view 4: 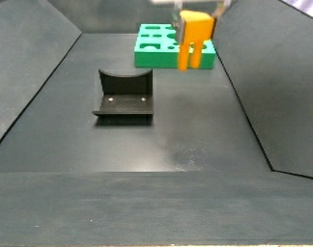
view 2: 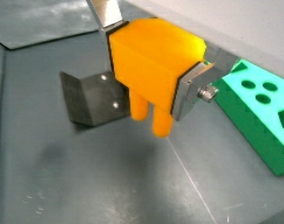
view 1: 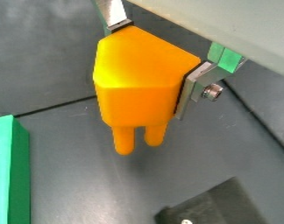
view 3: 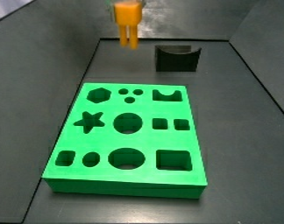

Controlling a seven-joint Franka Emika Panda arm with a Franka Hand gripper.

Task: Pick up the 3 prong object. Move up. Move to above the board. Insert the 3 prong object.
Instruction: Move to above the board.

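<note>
**Orange piece lifted, board not yet reached**

In both wrist views we saw the gripper (view 1: 151,66) clamped on the 3 prong object (view 1: 138,83), one silver finger (view 1: 194,87) flat against its side and the other at the opposite top edge. The prongs (view 1: 138,138) hung free below the pads, clear of the dark floor. One wrist view showed the fixture (view 2: 92,98) just behind the piece and a corner of the board (view 2: 261,109) off to one side, apart from it.

In a side view the piece (view 3: 128,22) hung in the air beyond the board's (view 3: 127,131) far edge, near the fixture (view 3: 175,58), not yet over any cut-out. In the other side view it (view 4: 194,39) hung in front of the board (view 4: 166,43), well above the floor, with the fixture (view 4: 123,95) nearer the camera.

We judged the step in hand to be the carry to above the board. To do it well, we would keep the height, travel level, and stop over the three small dots (view 3: 129,92) before any descent, matching the prong pattern to the holes.

The piece's long axis stood upright, wedge top up and prongs pointing straight down.
</note>
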